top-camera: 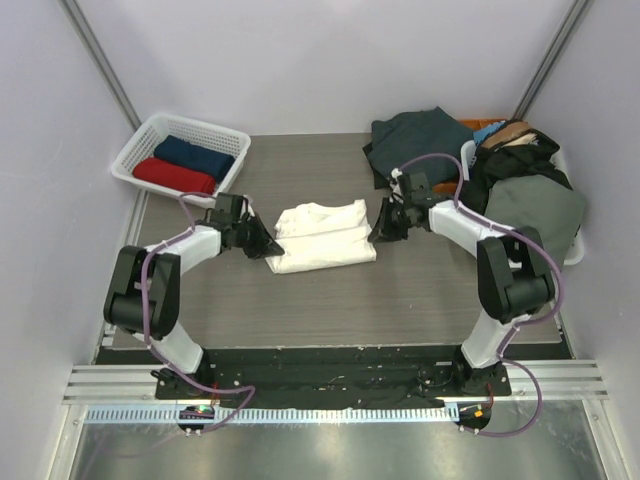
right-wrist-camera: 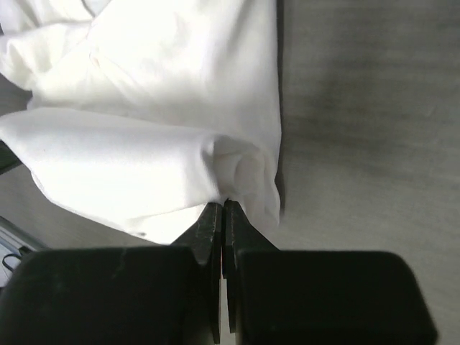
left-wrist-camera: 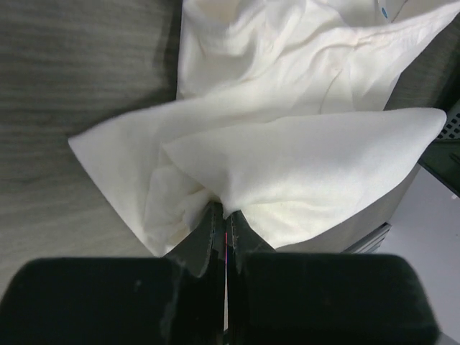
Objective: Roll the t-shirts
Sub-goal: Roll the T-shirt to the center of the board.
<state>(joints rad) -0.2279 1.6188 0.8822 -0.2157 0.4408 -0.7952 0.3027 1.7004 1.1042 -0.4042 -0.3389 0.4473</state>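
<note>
A cream-white t-shirt [top-camera: 320, 236] lies folded into a narrow band on the table's middle; its print does not show. My left gripper [top-camera: 272, 243] is shut on the shirt's left end, pinching a fold of cloth [left-wrist-camera: 287, 165]. My right gripper [top-camera: 377, 232] is shut on the shirt's right end, where the cloth [right-wrist-camera: 158, 108] bunches at the fingertips. Both ends are slightly lifted. A rolled red t-shirt [top-camera: 173, 176] and a rolled navy t-shirt [top-camera: 194, 154] lie in the white basket [top-camera: 230, 137].
The white lattice basket stands at the back left. A pile of dark clothes [top-camera: 420, 135] lies at the back right, with more garments heaped over a white bin [top-camera: 576, 240] by the right wall. Walls close both sides.
</note>
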